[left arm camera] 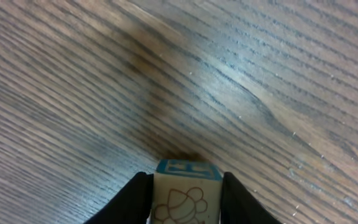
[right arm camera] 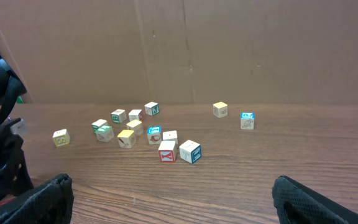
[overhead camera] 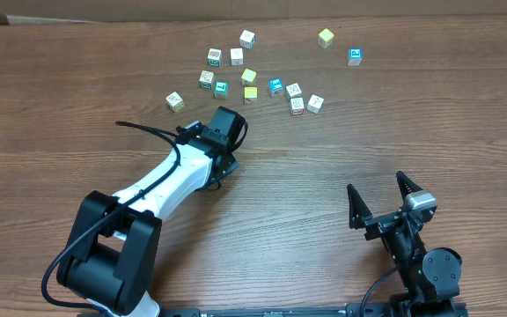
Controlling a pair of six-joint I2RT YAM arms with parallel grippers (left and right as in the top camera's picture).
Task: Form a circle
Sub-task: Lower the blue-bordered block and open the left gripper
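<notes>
Left claw (left arm camera: pixel 186 178) is closed on a blue-topped cube (left arm camera: pixel 186 198), with bare tabletop (left arm camera: pixel 73 74) ahead of it. Right claw (overhead camera: pixel 376 185) stands wide open and empty. Just beyond the left claw, loose cubes (overhead camera: pixel 315 104) lie scattered.

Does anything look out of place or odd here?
The cubes lie scattered, not in a ring; a yellow cube and a blue-faced cube sit apart at far right. A printed cube sits in the left hand.
</notes>
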